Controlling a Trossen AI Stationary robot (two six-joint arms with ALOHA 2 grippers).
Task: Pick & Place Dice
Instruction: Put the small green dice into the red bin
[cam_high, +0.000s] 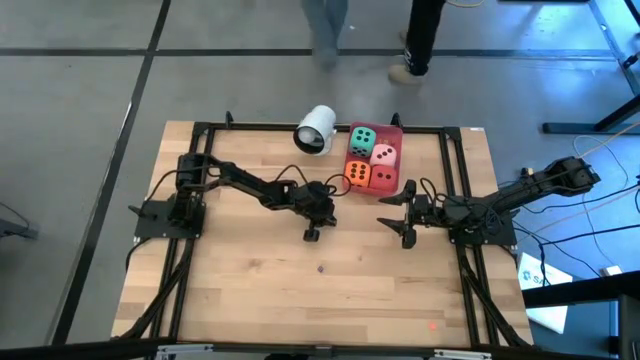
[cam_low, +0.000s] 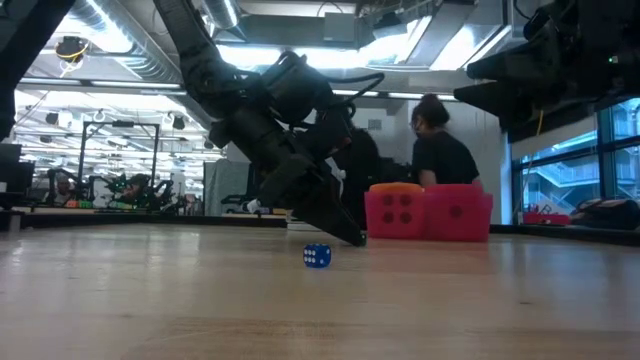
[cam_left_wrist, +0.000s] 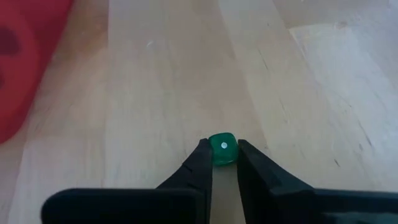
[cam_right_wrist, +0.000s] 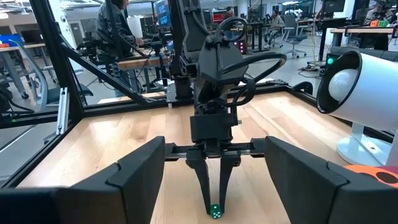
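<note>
From above, the left gripper (cam_high: 311, 233) reaches down to mid-table, while the right gripper (cam_high: 405, 226) waits nearby with fingers spread. Four big dice (cam_high: 371, 158) sit in the red tray (cam_high: 392, 130) beside a white lamp (cam_high: 316, 129).

At table level, a small blue die (cam_low: 317, 256) lies alone on the table (cam_low: 150, 300).

Left wrist view — the fingers (cam_left_wrist: 198, 163) pinch a tiny green die (cam_left_wrist: 222, 149) resting on the wood.

Right wrist view — the left gripper (cam_right_wrist: 214, 202) stands upright over that green die (cam_right_wrist: 214, 212).
</note>
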